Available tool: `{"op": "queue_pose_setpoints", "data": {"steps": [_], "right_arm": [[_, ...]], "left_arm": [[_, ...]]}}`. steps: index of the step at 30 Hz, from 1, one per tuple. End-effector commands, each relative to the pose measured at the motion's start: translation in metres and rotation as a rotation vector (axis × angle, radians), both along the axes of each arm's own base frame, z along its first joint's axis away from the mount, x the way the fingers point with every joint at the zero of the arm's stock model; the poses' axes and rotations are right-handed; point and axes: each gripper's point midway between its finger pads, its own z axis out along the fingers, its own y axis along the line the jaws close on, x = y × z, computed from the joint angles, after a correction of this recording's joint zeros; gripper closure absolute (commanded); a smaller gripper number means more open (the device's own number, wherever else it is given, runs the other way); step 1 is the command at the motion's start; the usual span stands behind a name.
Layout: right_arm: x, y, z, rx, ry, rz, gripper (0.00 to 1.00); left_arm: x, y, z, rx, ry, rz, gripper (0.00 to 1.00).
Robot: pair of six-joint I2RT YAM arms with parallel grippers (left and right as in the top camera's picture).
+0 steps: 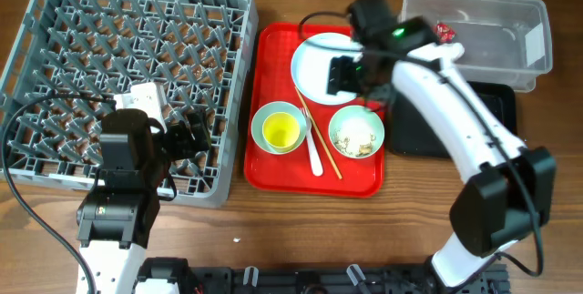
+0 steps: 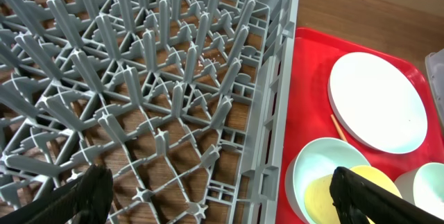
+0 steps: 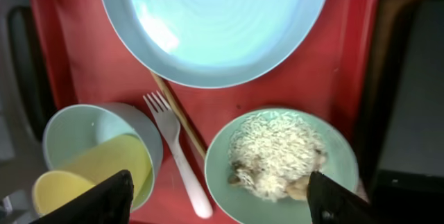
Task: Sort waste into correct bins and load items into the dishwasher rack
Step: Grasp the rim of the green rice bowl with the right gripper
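- Right gripper (image 3: pixel 218 193): its fingers (image 3: pixel 104 200) are spread wide apart, nothing between them, and it hovers above the red tray (image 3: pixel 69 64).
- Down in the gap between those fingers lies the white fork (image 3: pixel 177 158), tines pointing away from the fingertips, flat on the tray.
- Right beside the fork's tines are the chopsticks (image 3: pixel 177 116), running at a slant toward the plate's rim.
- Close by the finger in the wrist view's right corner is a mint bowl (image 3: pixel 333 148), upright, with the food scraps (image 3: pixel 274 154) heaped inside.
- By the opposite finger is the second bowl (image 3: pixel 76 123), with the yellow cup (image 3: pixel 83 175) sitting in it.
- Farther out ahead of the fingertips is the white plate (image 3: pixel 208 23), lying flat on the tray.
- Outside the scraps-side finger, off the tray's edge, is the black tray (image 3: pixel 416 113).
- From overhead, past the right gripper, is the clear tub (image 1: pixel 537 48), with the red wrapper (image 1: pixel 444 31) lying inside near one wall.
- Left gripper (image 2: pixel 222 200): fingers wide apart too, holding nothing, hanging over the dishwasher rack (image 2: pixel 173 99), with its pegs directly below the gap.
- Beyond the finger in that view's right corner comes the rack's wall, then the red tray just beside it.
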Motion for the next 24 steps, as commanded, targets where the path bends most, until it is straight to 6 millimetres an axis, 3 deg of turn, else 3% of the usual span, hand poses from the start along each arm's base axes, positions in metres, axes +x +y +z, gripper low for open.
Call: {"op": "queue_pose_setpoints", "data": {"steps": [1, 2, 7, 24], "right_arm": [[-0.011, 0.0, -0.034, -0.05, 0.031, -0.145, 0.21], [-0.016, 0.003, -0.048, -0.046, 0.037, -0.157, 0.23], [-0.025, 0.006, -0.069, -0.031, 0.073, -0.147, 0.27], [-0.024, 0.018, -0.105, -0.006, 0.147, -0.154, 0.31]], "left_arm": [[0.003, 0.002, 0.009, 0.003, -0.021, 0.003, 0.0], [0.003, 0.002, 0.009, 0.003, -0.021, 0.003, 0.0], [0.003, 0.002, 0.009, 0.003, -0.021, 0.002, 0.0], [0.002, 0.002, 0.008, 0.003, -0.017, 0.002, 0.0]]}}
